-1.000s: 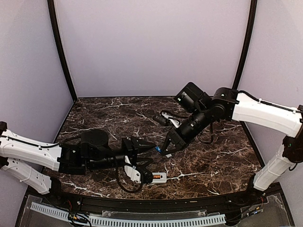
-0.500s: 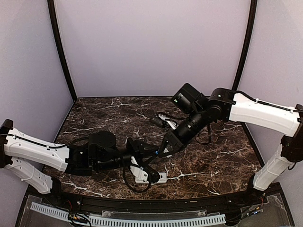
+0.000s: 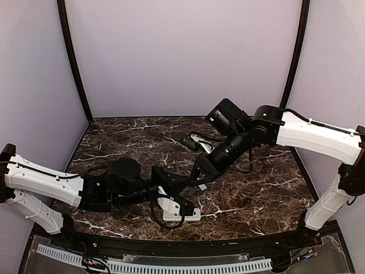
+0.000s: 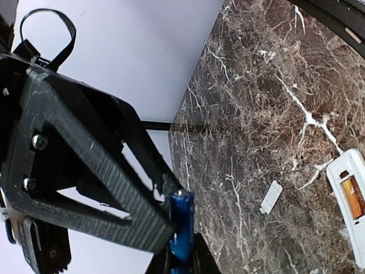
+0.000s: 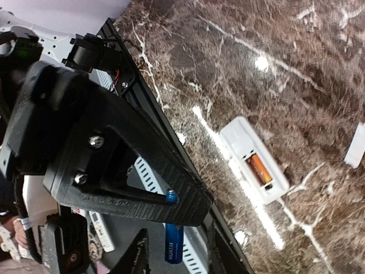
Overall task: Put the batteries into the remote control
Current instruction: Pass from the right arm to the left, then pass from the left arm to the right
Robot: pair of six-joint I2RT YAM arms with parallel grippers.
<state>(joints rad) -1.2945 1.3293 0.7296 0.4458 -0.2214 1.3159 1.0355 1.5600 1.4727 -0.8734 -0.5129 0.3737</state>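
Remote control (image 5: 236,136) lies back-up by the near table edge, orange-red battery (image 5: 259,169) seated, slot beside it free. Blue battery (image 5: 173,242) is off the table just beyond, where left gripper (image 3: 181,182) and right gripper (image 3: 201,174) meet tip to tip. Looks like a handover; the left claw clamps it, and the right is parted. Receiver should pinch mid-barrel before the giver lets go, then lay it parallel to the orange one. Loose cover (image 4: 271,197) lies near the remote. Glossy veined marble top (image 3: 256,194), probably slippery; lilac walls (image 3: 182,57) behind.
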